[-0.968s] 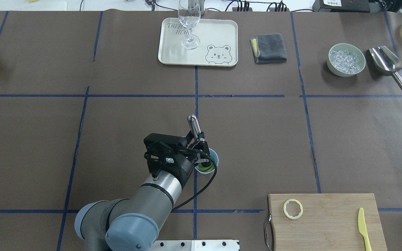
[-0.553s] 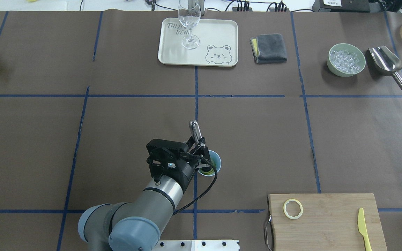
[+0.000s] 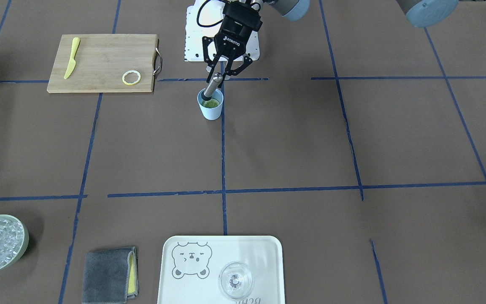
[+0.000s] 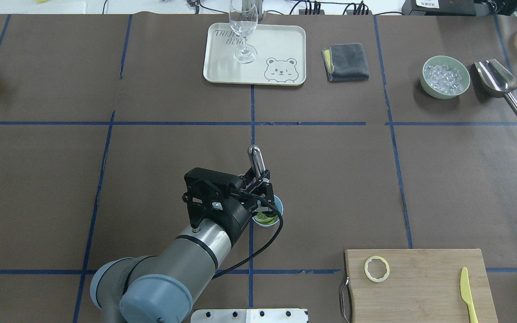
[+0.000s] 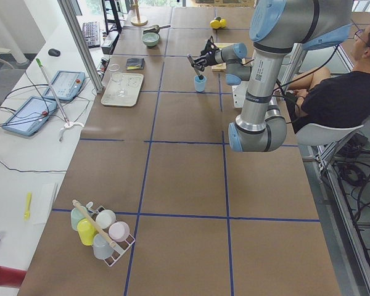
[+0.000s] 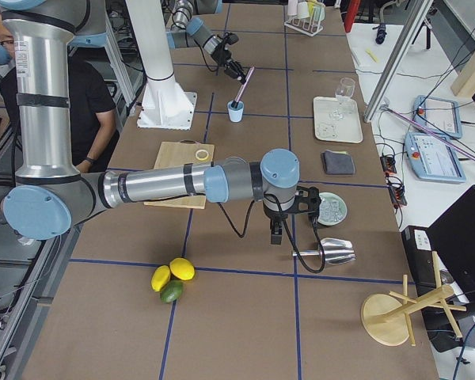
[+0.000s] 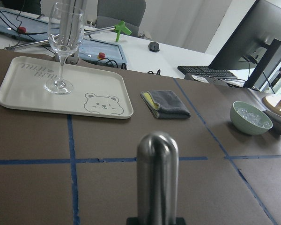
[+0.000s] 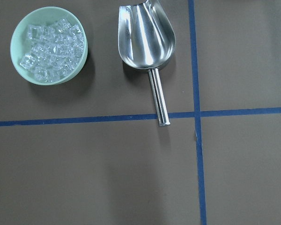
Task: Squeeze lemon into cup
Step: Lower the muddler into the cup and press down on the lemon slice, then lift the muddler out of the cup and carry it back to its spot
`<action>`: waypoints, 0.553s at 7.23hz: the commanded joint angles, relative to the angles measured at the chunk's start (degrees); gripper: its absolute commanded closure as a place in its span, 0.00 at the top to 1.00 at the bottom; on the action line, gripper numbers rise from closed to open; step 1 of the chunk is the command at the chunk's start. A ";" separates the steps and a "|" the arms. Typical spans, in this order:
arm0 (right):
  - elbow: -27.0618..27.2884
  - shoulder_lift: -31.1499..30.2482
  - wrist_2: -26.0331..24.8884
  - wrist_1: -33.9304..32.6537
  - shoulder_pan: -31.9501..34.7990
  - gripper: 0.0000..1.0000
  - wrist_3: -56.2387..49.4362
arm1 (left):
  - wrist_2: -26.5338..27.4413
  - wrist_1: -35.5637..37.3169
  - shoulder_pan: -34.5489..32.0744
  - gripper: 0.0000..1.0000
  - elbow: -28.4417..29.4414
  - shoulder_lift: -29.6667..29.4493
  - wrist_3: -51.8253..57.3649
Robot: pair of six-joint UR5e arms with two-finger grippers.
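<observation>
The light-blue cup stands near the table's middle, also in the overhead view. A lemon slice lies inside it, partly seen from overhead. My left gripper is shut on a steel muddler, held tilted with its lower end down in the cup on the lemon. From overhead the gripper sits over the cup's near-left rim, and the muddler's top sticks out beyond it. My right gripper hovers far off by the ice bowl; it is open.
A cutting board at the front right carries a yellow rind ring and a yellow knife. A tray with a stemmed glass, a grey cloth, an ice bowl and a steel scoop line the far side.
My left gripper has shifted slightly away from me with the muddler, whose top now reaches farther out. The cup has moved a little under it.
</observation>
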 commanded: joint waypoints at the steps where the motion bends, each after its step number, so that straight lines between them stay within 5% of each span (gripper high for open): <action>1: 0.01 0.00 0.00 0.00 0.00 1.00 0.00 | -4.63 -0.01 -5.48 0.00 -2.78 0.00 4.01; 4: -0.68 -0.09 0.00 0.09 0.00 1.00 -0.09 | -27.25 0.69 -22.33 0.00 -4.37 6.82 6.93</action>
